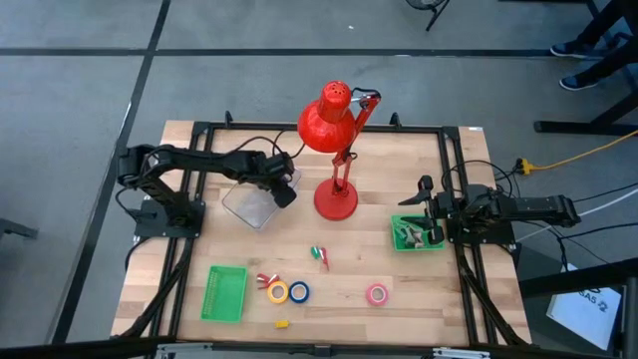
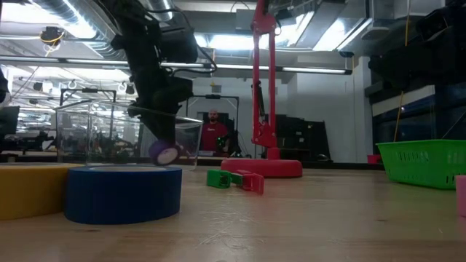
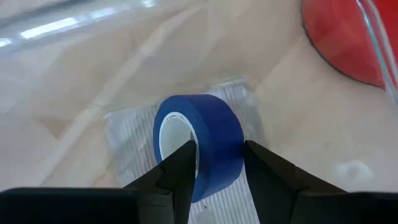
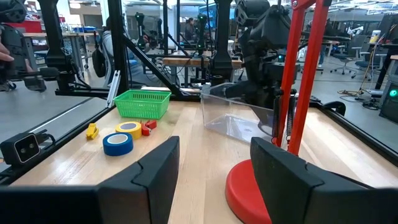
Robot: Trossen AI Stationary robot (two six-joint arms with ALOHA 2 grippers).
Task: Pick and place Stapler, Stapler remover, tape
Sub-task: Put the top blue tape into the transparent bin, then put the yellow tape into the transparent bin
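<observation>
The left gripper [image 3: 216, 163] has its fingers parted around a blue tape roll [image 3: 202, 140] over the clear box [image 1: 251, 204], at ten o'clock. Light, stiff ring; pinch through its wall.

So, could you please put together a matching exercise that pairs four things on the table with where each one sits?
Things:
1. pink tape roll
2. yellow tape roll
3. red lamp
4. clear container

Places:
A. below the left gripper
B. standing at the middle of the table
C. alone on bare wood, right of the other rolls
D. beside a blue tape roll, near the green basket

Pairs: 1-C, 2-D, 3-B, 4-A
</observation>
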